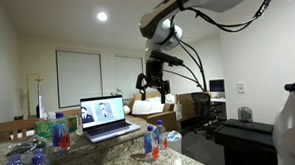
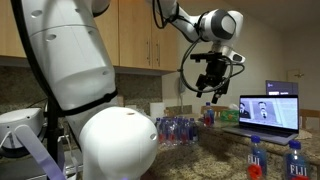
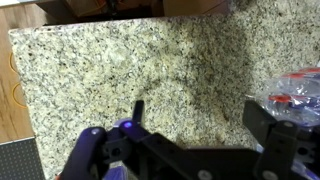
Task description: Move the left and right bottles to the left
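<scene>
Pincer (image 2: 212,92), released and empty, hangs high above the surface (image 3: 120,70), apparently giving the upright blue-capped bottles (image 2: 256,160) clearance for approach.

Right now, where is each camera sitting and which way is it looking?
Exterior view: low by the counter, facing the laptop; arm and open gripper hang above.
Exterior view: close beside the robot's white base, looking along the counter toward the laptop.
Wrist view: looks straight down at the counter; gripper at the bottom.
Shared: both exterior views show laptop, gripper and two blue-capped bottles.
</scene>
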